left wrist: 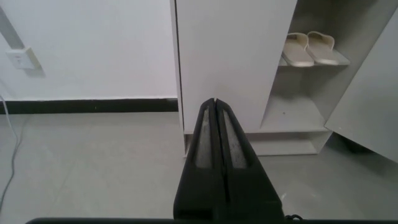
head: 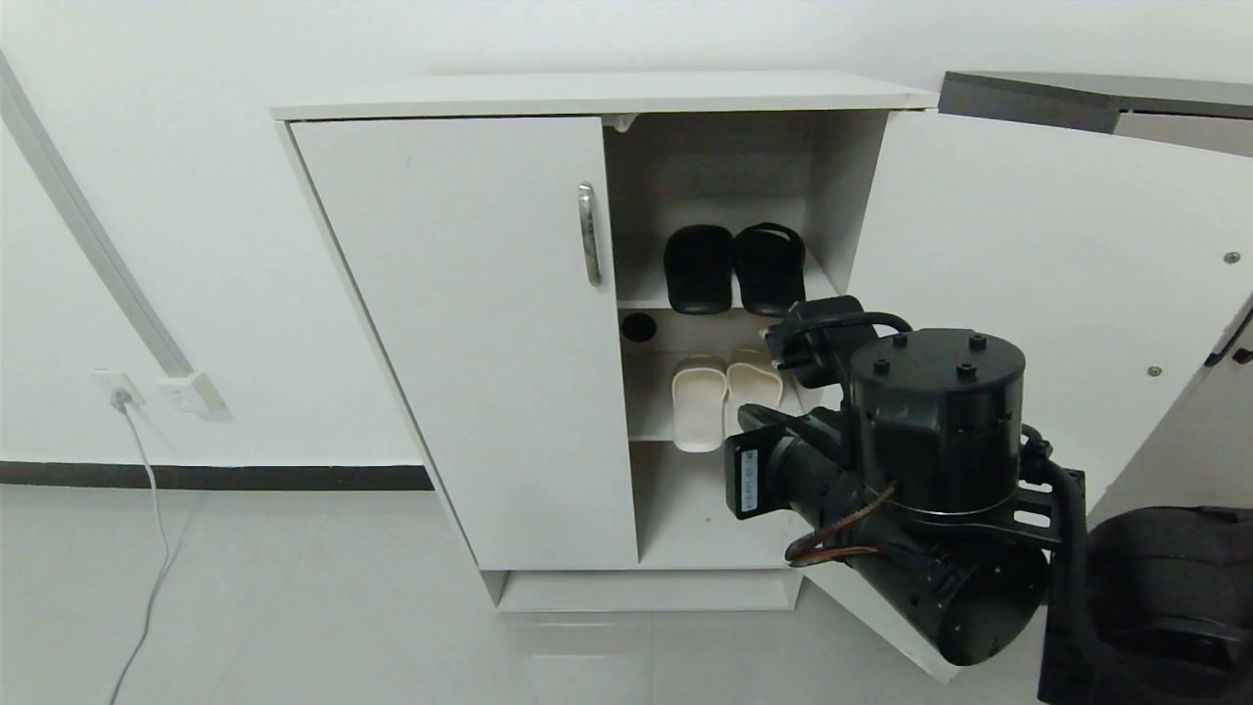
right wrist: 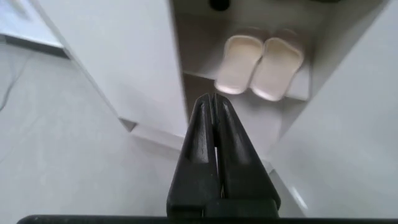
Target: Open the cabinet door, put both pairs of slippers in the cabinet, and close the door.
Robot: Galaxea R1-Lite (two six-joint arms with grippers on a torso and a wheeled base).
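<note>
Head view: both pairs are found inside the cabinet (head: 607,93), black slippers (head: 734,266) on the upper shelf and cream slippers (head: 701,399) on the shelf below. The right door (head: 1028,294) stands wide open, so closing is judged to be the step in hand. The next move calls for the right gripper (right wrist: 215,96) to be brought behind that door, which lies just beside its jaws, and pressed against it. Its jaws are seen together, holding and touching nothing; the cream pair lies ahead of the tips, well apart. The left gripper (left wrist: 215,101) is likewise closed and empty.
</note>
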